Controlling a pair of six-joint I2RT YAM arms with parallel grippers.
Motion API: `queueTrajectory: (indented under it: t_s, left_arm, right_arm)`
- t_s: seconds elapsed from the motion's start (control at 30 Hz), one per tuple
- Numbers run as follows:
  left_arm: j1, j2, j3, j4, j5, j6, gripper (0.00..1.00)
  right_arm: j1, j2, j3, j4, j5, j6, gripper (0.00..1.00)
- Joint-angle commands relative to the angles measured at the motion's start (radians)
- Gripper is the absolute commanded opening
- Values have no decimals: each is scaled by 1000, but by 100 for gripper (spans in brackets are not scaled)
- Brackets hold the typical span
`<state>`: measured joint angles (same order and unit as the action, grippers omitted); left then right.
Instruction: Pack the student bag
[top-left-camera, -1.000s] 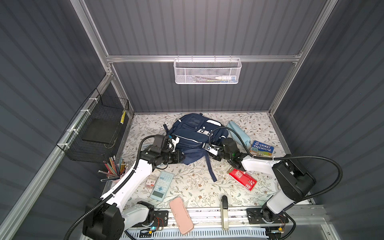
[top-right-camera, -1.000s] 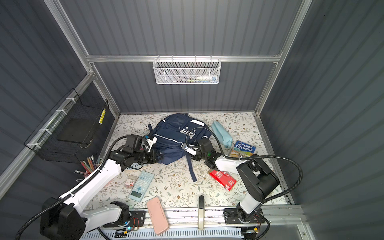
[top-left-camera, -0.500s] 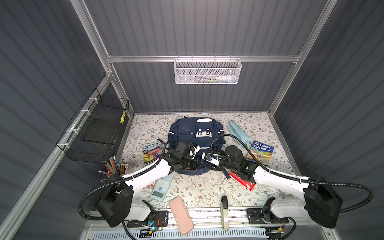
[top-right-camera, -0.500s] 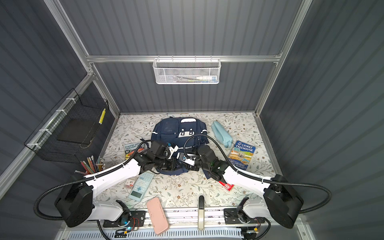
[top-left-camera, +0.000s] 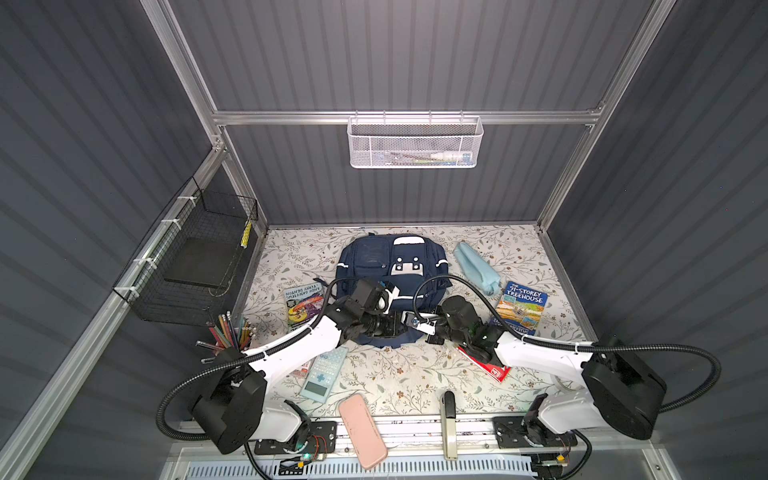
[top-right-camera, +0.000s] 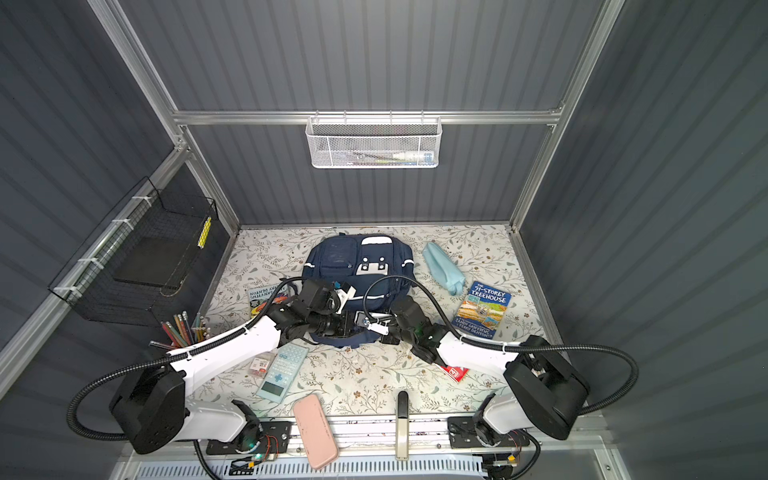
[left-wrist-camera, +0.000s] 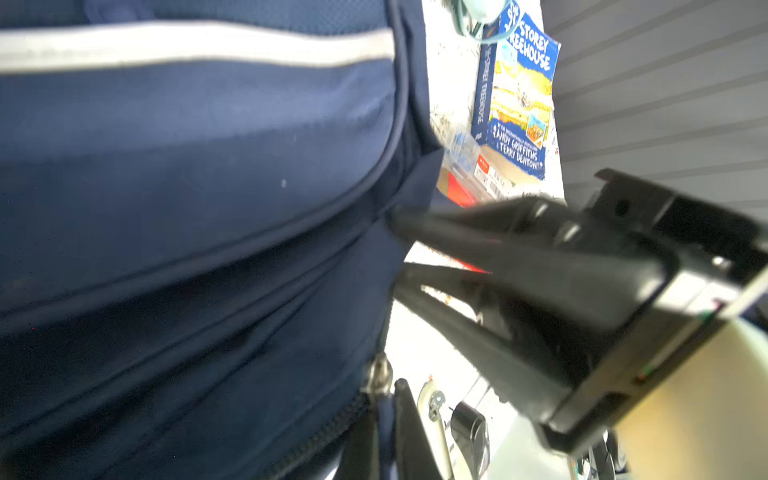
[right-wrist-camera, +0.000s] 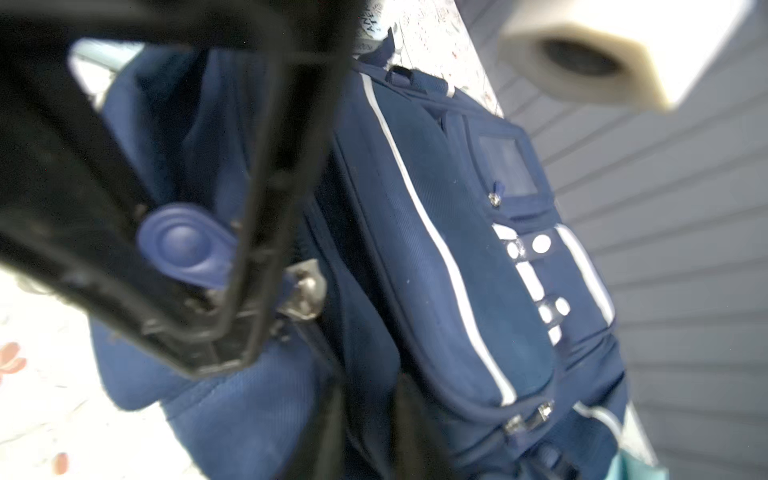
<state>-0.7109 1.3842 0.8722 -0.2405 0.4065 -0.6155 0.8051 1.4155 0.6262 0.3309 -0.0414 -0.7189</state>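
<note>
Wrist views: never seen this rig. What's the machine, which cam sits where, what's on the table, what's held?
Two robot arms with pincer grippers. The two wide pictures come from one overhead stereo camera; each close-up comes from a camera on an arm's wrist. On the floral table lie the navy student bag, a light blue pouch, a Treehouse book and a calculator. The left gripper is shut on the bag's blue zipper pull. The right gripper looks to be closing on the bag's edge, though blurred.
</note>
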Motion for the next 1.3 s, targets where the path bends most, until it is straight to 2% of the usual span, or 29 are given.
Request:
queueTrajectory:
  t_s: [0.0, 0.07, 0.13, 0.23, 0.43, 0.57, 0.67, 0.77, 0.8, 0.93, 1.0, 1.1, 1.17, 1.27]
  left_arm:
    - [3, -47, 11, -4, -37, 3, 0]
    - [17, -53, 20, -77, -131, 30, 0]
    - [64, -44, 9, -111, -117, 42, 0]
    - [145, -52, -33, -106, -19, 38, 0]
    - [260, -154, -37, -231, -140, 111, 0]
    - [438, -148, -79, -237, -1, 148, 0]
    - [499, -158, -100, -226, 28, 168, 0]
    - [493, -170, -97, -223, 52, 181, 0]
    - [487, -179, -99, -219, 66, 179, 0]
    - [397, -214, -93, -205, 59, 151, 0]
    - [322, -216, -84, -180, 42, 116, 0]
    - [241, -214, -85, -108, 42, 44, 0]
    - [199, -200, -80, -67, 47, 11, 0]
    - [133, -175, -57, -58, 12, 1, 0]
  right_arm:
    - [-15, 4, -29, 19, 35, -32, 0]
    - [-43, -25, -49, 9, 7, -33, 0]
    - [-80, -57, -63, -5, -40, -28, 0]
    - [-126, -94, -73, -19, -94, -21, 0]
    - [-157, -87, -71, -8, -87, -28, 0]
    - [-188, -100, -75, -11, -81, -37, 0]
    - [-218, -110, -82, -5, -93, -27, 0]
    - [-217, -98, -64, -6, -98, -11, 0]
    - [-214, -94, -54, -12, -96, -2, 8]
    - [-143, -96, -20, -37, -59, 27, 52]
    - [-88, -113, 6, -80, -32, 53, 62]
    - [-14, -140, 60, -161, 25, 142, 67]
    - [27, -152, 90, -227, 19, 226, 68]
    - [85, -155, 92, -234, 22, 322, 69]
